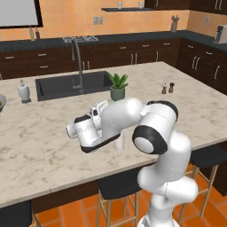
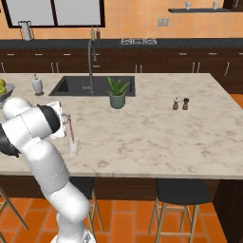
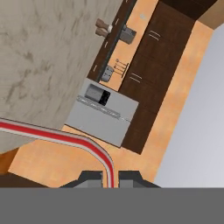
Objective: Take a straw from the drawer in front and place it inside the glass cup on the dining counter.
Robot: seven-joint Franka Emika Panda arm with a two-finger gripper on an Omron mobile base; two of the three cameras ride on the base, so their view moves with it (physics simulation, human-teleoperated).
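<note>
Straw held over glass cup.
Gripper (image 3: 110,180) clenched on the straw (image 3: 65,138), pinched between its 2 fingertips; the straw's lower end hangs at the glass cup (image 2: 73,148) on the dining counter (image 2: 156,137).

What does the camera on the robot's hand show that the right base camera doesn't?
Hand view alone: the gripper up close, shut on the red and white straw, which bends as it leaves the fingertips.

Right base view alone: the glass cup standing on the dining counter with the straw's lower end over it, plus the potted plant, the sink and the fruit bowl.

Both: the straw, the beige counter top, and the salt and pepper shakers.
</note>
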